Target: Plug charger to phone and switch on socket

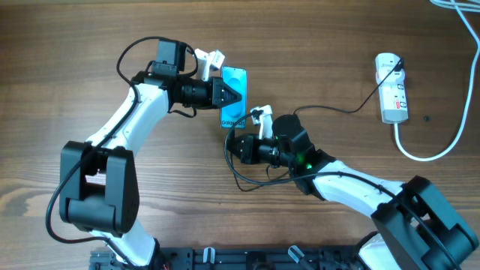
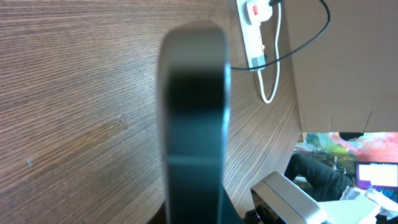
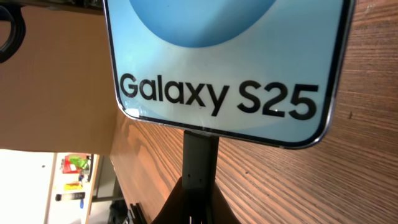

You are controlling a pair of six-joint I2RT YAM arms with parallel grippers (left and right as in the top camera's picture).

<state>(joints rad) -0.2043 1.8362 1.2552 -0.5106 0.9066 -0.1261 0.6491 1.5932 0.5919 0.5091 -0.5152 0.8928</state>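
The phone (image 1: pixel 235 112) has a teal screen and is held up off the table, with my left gripper (image 1: pixel 227 92) shut on its side. In the left wrist view the phone (image 2: pixel 194 112) shows edge-on as a dark slab between the jaws. My right gripper (image 1: pixel 235 144) is just below the phone's bottom edge, shut on the charger's plug (image 3: pixel 200 155). The plug's tip meets the bottom edge of the phone (image 3: pixel 230 62) under the "Galaxy S25" text; how deep it sits is hidden. The charger's black cable (image 1: pixel 352 105) runs to the white socket (image 1: pixel 392 90), also seen far off as the socket (image 2: pixel 254 25).
A thick white cord (image 1: pixel 450 142) loops from the socket towards the right table edge. The charger's slack curls under my right arm (image 1: pixel 247 180). The right wrist's camera housing (image 2: pixel 289 199) sits close to the phone. Bare wooden table (image 1: pixel 60 75) lies to the left.
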